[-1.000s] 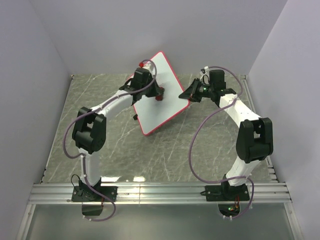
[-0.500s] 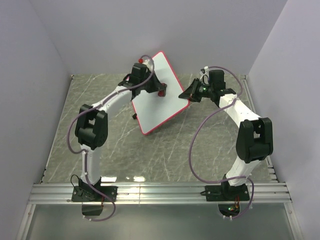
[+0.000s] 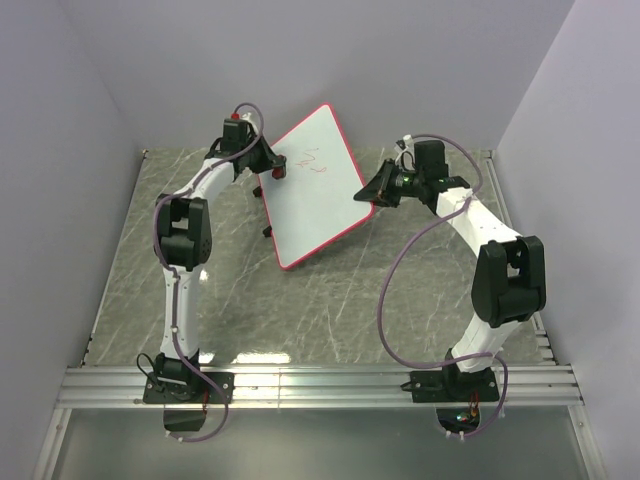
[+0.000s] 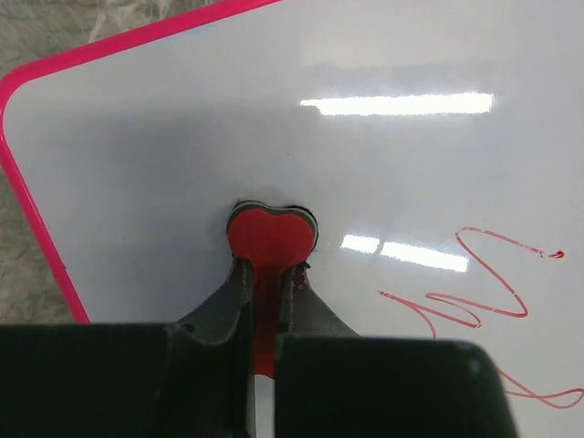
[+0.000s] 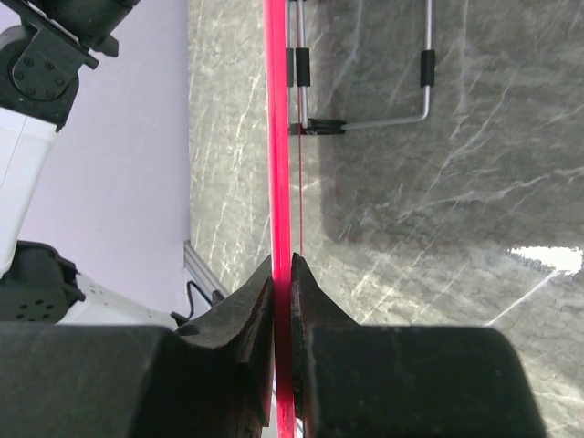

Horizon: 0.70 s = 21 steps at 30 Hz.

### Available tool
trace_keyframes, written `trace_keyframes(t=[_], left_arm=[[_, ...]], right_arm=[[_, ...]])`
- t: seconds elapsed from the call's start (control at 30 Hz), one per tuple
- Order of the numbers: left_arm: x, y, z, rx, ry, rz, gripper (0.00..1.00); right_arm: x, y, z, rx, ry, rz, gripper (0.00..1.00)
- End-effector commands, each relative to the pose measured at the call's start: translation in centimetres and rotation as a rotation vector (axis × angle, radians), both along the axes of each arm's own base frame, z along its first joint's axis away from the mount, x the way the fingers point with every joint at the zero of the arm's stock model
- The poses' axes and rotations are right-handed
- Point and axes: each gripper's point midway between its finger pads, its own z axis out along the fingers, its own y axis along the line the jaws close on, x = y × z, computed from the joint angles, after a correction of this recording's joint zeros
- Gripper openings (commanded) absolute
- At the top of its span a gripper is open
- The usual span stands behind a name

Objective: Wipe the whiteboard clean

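Inspection finds the left gripper [image 4: 266, 274] closed fully on the stem of a small red eraser [image 4: 271, 235]. Its heart-shaped head, backed by a dark pad, sits just ahead of the fingertips and appears to be pressed flat against the whiteboard [image 4: 182, 119]. The right gripper [image 5: 283, 274] is closed on the board's red rim, which runs straight out from between its jaws. Beyond those jaws and to their right, a wire stand [image 5: 401, 114] meets the marble table [image 5: 474, 228]. From the top view the board stands tilted between the two sets of jaws, one edge down near the table and the other raised. A red scribble [image 4: 474, 292] lies to the right of the left jaws, apart from the eraser head, and the surface directly ahead of and to the left of those jaws is bare. The step in hand is judged to be wiping, with one arm bracing the board and the other carrying the eraser, and the task is judged unfinished since marks show. The next move calls for a sweep to the right of the left jaws across the scribble with the pad kept in contact, while the right jaws hold the rim firm so the board does not shift under pressure
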Motion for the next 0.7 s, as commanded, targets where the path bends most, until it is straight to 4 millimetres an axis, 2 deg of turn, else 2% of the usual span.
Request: trace_keyframes(t=[0.0,0.1,0.17,0.2,0.23,0.27,0.3,0.33,0.37,0.4,0.47,0.5,0.57,0.6,0.67], left_arm=[[-3.1,-2.9,-4.6,0.027,0.113,-0.117,0.00],[-4.2,-4.7,-2.4,-0.009,0.087,-0.204,0.00],[-5.5,-6.8,-1.0,-0.010,0.081,-0.278,0.00],[-6.5,-7.5,0.1,0.012,0.081,-0.312,0.00],[-7.7,-9.1,0.5,0.023,0.080,-0.354,0.00],[-8.6,-9.8,2.2,0.028,0.057,-0.376,0.00],[-10.1,-10.3,1.5,0.036,0.086,-0.393,0.00],[-11.3,-11.6,2.0,0.029,0.074,-0.419,0.00],[-12.4,-12.4,3.9,-0.005,0.052,-0.432,0.00],[-13.9,-12.7,2.7,-0.016,0.093,-0.443,0.00],[-15.6,-14.7,4.5,-0.054,0.047,-0.475,0.00],[-16.4,-15.1,4.0,-0.074,0.074,-0.469,0.00],[-17.2,-16.7,4.4,-0.088,0.070,-0.495,0.00],[-16.9,-17.6,5.8,-0.096,0.043,-0.508,0.00],[-16.5,-18.5,6.0,-0.100,0.045,-0.514,0.00]], right_arm=[[-0.5,-0.1,0.3,-0.014,0.029,0.002,0.00],[-0.1,0.1,0.1,-0.009,0.033,0.005,0.00],[0.0,0.2,0.1,-0.006,0.033,0.007,0.00],[0.0,0.3,0.2,-0.001,0.036,0.006,0.00],[0.1,0.4,0.2,0.004,0.034,0.006,0.00],[0.1,0.4,0.2,0.008,0.037,0.006,0.00],[0.2,0.5,0.4,0.014,0.037,0.003,0.00],[0.3,0.6,0.5,0.019,0.031,0.005,0.00],[0.3,0.7,0.6,0.022,0.030,0.007,0.00],[0.3,0.9,0.6,0.025,0.028,0.009,0.00],[0.3,1.2,0.6,0.027,0.027,0.015,0.00],[0.2,1.4,0.5,0.029,0.032,0.019,0.00],[0.1,1.6,0.4,0.031,0.030,0.026,0.00],[0.0,1.8,0.3,0.030,0.032,0.029,0.00],[-0.1,2.1,0.3,0.028,0.030,0.037,0.00]])
